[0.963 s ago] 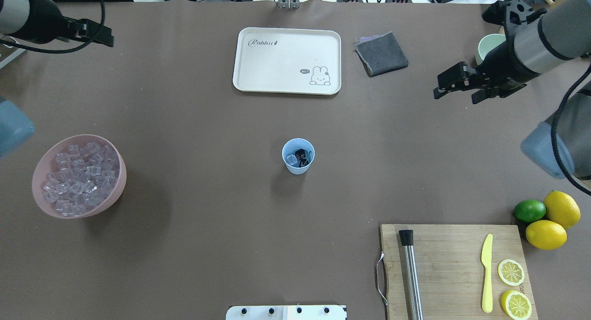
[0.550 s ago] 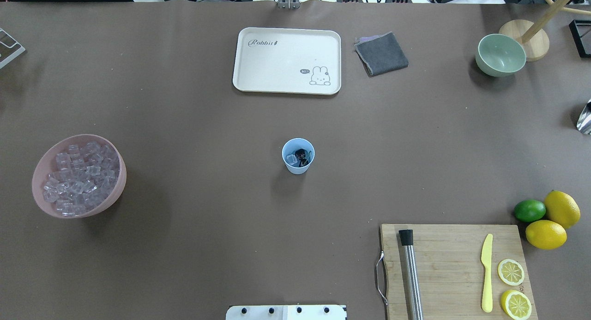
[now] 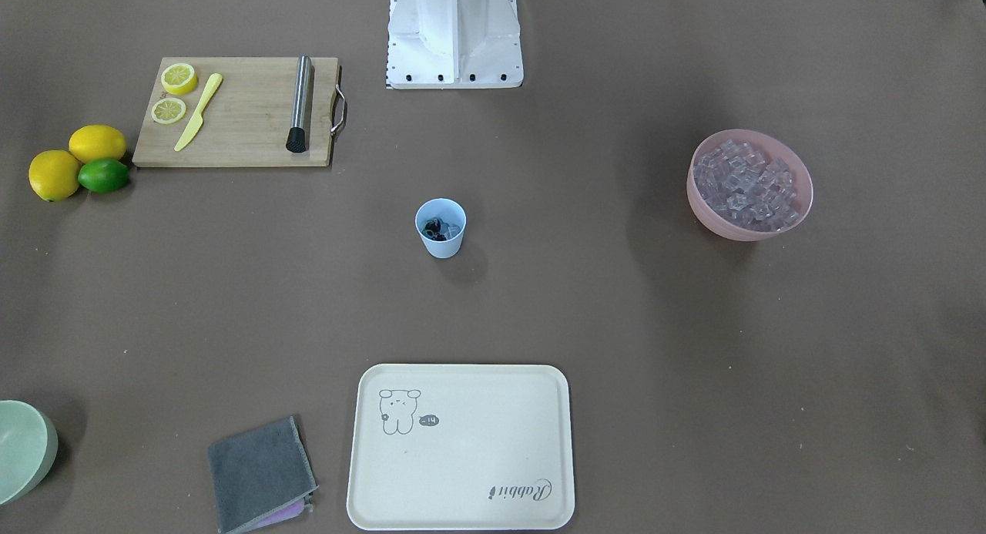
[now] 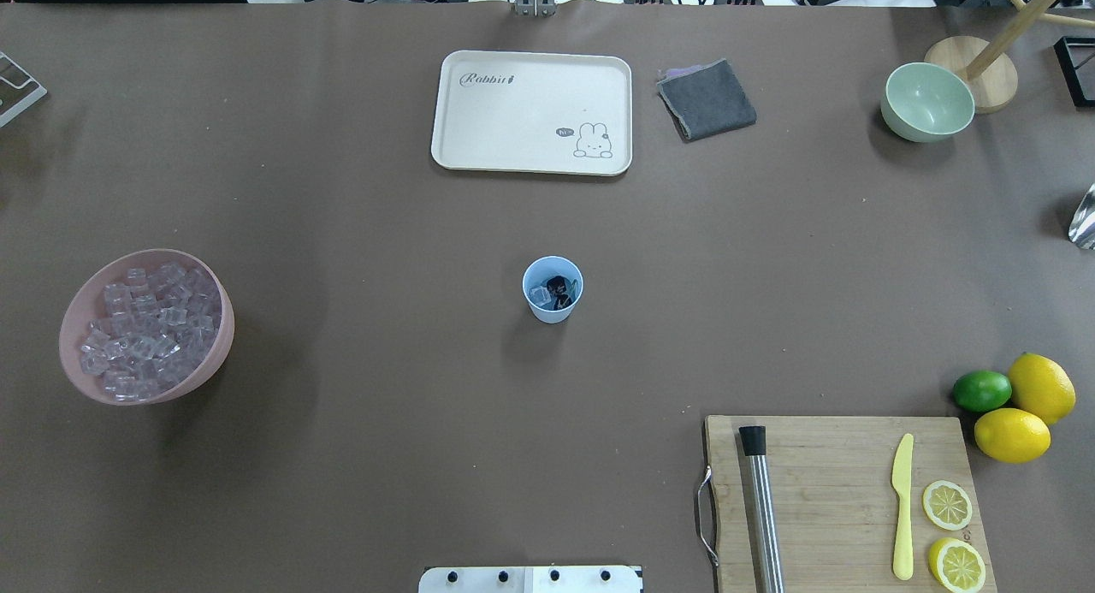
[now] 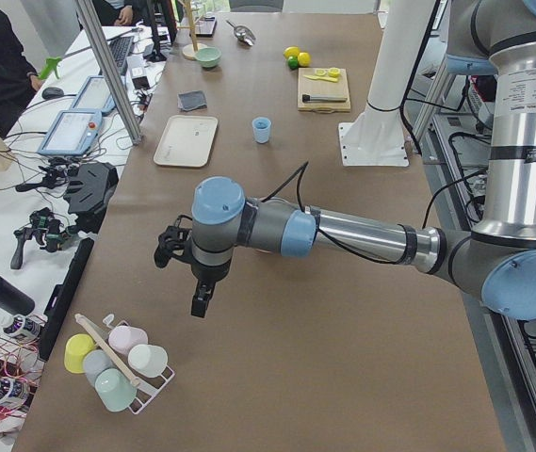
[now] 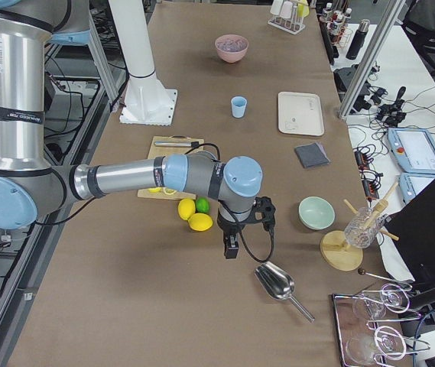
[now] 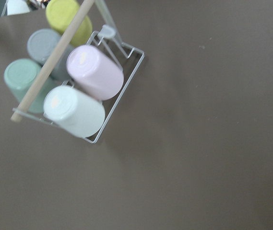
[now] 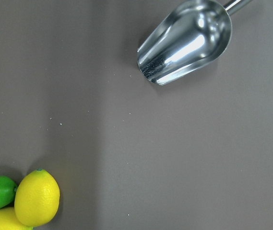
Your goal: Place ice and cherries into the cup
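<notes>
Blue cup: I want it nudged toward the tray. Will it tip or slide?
Probably light: the cup looks plastic, holding only a little ice and cherries. Base narrower than rim, so a high push might tip it.

The left arm [image 5: 362, 235] is a silver tube with pale blue caps [image 5: 219, 200] on its round joints and a black cable [image 5: 291, 184] looped alongside. The right arm [image 6: 125, 177] looks the same (dark bands ring the upright sections). The left gripper [image 5: 199, 301] and right gripper [image 6: 231, 248] are black. The white pedestal [image 3: 454, 25] has a flat foot with dark screws [image 3: 441, 78].
</notes>
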Robot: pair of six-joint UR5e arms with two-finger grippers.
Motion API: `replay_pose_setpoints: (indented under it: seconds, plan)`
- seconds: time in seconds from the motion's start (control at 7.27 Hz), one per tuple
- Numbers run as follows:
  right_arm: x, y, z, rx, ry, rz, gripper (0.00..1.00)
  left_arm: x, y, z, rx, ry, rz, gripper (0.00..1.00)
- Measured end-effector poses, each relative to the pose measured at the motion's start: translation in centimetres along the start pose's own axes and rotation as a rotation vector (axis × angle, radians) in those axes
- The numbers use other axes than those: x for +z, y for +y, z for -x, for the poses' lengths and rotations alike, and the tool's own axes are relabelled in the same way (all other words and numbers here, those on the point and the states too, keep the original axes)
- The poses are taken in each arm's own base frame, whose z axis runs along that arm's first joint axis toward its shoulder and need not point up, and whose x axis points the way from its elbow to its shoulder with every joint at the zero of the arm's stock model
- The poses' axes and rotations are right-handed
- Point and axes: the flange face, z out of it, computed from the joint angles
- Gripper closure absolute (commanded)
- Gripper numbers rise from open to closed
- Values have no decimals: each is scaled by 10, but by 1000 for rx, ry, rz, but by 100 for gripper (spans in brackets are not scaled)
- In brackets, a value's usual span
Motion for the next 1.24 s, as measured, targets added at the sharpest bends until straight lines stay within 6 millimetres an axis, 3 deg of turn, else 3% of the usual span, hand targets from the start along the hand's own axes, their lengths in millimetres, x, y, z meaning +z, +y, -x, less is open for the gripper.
replay_pose_setpoints:
  seconds: [0.41,1.24]
  plan:
    - [11,3,-13,72,-2,16,0,17,17,16,-28,5,32,3]
    - [13,-1,-17,61,5,-8,0,9,4,-6,-58,7,9,3]
